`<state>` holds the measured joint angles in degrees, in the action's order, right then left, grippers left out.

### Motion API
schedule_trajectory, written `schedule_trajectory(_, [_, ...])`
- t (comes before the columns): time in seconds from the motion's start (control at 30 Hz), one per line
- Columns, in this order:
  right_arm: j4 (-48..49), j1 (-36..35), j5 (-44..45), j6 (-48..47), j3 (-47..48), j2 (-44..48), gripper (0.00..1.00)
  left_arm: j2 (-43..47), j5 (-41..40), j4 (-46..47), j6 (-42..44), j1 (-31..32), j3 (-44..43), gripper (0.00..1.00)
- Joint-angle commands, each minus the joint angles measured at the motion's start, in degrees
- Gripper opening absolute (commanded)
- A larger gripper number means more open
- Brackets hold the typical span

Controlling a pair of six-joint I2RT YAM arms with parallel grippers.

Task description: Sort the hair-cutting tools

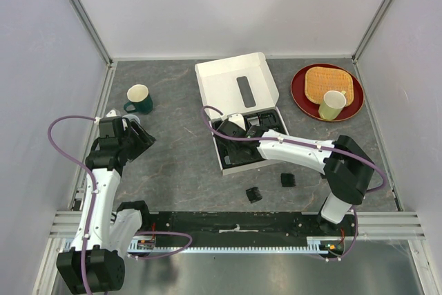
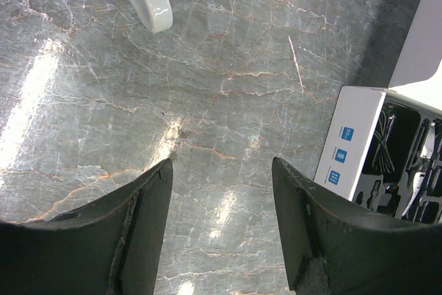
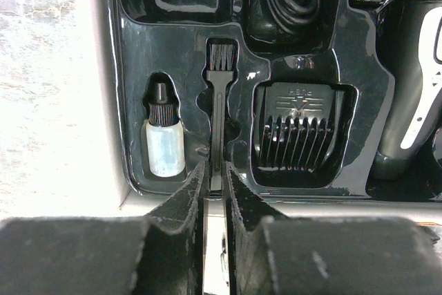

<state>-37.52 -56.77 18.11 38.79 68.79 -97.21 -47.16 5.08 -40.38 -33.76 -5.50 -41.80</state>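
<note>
One brush (image 3: 216,101) in tray (image 3: 131,46) slot, right gripper (image 3: 215,170) pinching handle; left gripper (image 2: 221,170) open, idle. Next likely: release, lift clear.

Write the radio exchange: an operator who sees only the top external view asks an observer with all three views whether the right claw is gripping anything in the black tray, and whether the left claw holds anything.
Operator: From above, the right claw hides its own tips over the tray. Is it gripping something?
Observer: Yes. Its wrist view shows it pinched on the handle of the thin brush, which lies in its slot.
Operator: And the left claw? I only see its back.
Observer: Open and empty, with only bare table under it.
</note>
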Motion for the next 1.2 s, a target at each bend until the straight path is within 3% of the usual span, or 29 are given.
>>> schedule_trajectory(0.0, [-1.6, 0.1, 1.3, -0.6, 1.8, -0.2, 0.2, 0.5, 0.5, 1.4, 1.9, -0.3, 0.1, 0.66])
schedule_trajectory(0.37, [-2.3, 0.1, 1.8, -1.4, 4.8, 0.4, 0.3, 0.3, 0.4, 1.4, 1.9, -0.4, 0.1, 0.66])
schedule_trajectory(0.47, [-2.3, 0.1, 2.2, -1.3, 5.1, 0.6, 0.25, 0.3, 0.4, 1.4, 1.9, -0.3, 0.1, 0.66])
schedule_trajectory(0.6, [-2.3, 0.1, 2.9, -1.3, 4.9, 0.1, 0.09, 0.3, 0.3, 1.4, 1.9, -0.3, 0.1, 0.66])
schedule_trajectory(0.7, [-2.3, 0.2, 3.2, -1.3, 4.4, -0.7, 0.04, 0.4, 0.3, 1.4, 2.0, -0.3, 0.1, 0.66])
schedule_trajectory(1.17, [-1.2, 0.7, 2.4, -2.2, 3.6, -3.5, 0.01, 0.0, 0.4, 1.4, 2.0, -0.3, 0.1, 0.66])
